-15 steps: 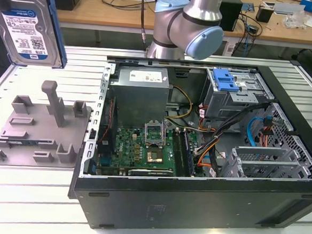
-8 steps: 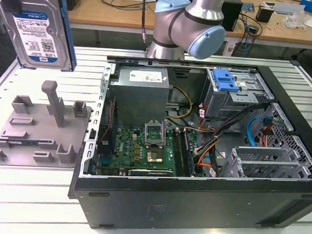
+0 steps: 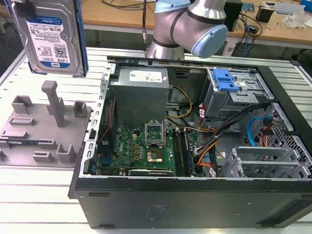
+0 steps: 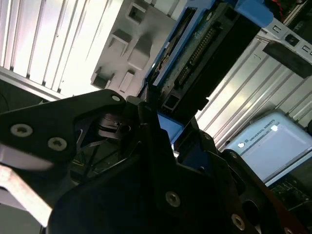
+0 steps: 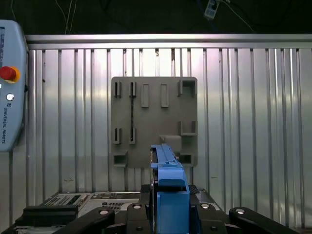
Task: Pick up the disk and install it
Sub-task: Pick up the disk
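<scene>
The disk [image 3: 52, 32], a silver hard drive with a white-and-blue label in a blue caddy rail, hangs upright in the air at the exterior view's upper left. It is well above the grey fixture plate [image 3: 31, 135]. In the first wrist view the disk [image 5: 168, 178] appears edge-on, and my gripper [image 5: 169, 209] is shut on its blue rail, with the plate [image 5: 153, 117] far below. The second wrist view has the disk's connector end [image 4: 204, 48] sticking out past the black fingers [image 4: 146, 122].
An open computer case [image 3: 192, 205] lies on the slatted table to the exterior view's right of the plate. It holds a motherboard [image 3: 148, 148], cables and a drive cage with a blue latch [image 3: 225, 79]. The arm's base [image 3: 189, 23] stands behind it. A teach pendant [image 5: 9, 87] lies on the table.
</scene>
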Controlling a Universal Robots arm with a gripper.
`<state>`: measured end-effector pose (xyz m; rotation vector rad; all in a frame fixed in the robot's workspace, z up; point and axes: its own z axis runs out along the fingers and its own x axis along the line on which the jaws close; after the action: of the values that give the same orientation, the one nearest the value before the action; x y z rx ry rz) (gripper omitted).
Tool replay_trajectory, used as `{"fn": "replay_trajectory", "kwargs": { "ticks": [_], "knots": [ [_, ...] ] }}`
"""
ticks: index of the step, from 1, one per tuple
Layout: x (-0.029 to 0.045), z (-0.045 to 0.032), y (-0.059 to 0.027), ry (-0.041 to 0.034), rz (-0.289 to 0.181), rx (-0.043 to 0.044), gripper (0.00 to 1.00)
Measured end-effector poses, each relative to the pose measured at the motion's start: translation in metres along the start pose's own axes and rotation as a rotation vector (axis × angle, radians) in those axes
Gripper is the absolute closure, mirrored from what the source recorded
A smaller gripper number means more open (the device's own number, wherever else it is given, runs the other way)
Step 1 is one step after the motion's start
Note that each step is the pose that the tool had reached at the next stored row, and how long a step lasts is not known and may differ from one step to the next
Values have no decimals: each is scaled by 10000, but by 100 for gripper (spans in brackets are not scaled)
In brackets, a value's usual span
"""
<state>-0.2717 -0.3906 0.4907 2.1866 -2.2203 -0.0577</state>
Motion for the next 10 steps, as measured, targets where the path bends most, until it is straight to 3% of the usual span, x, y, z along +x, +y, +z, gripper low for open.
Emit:
{"fn": "replay_trajectory", "kwargs": {
  "ticks": [5, 10],
  "knots": [
    [175, -20, -207, 1, 0, -60, 63],
    [302, -32, -364, 1, 3, -102, 63]
  ]
}}
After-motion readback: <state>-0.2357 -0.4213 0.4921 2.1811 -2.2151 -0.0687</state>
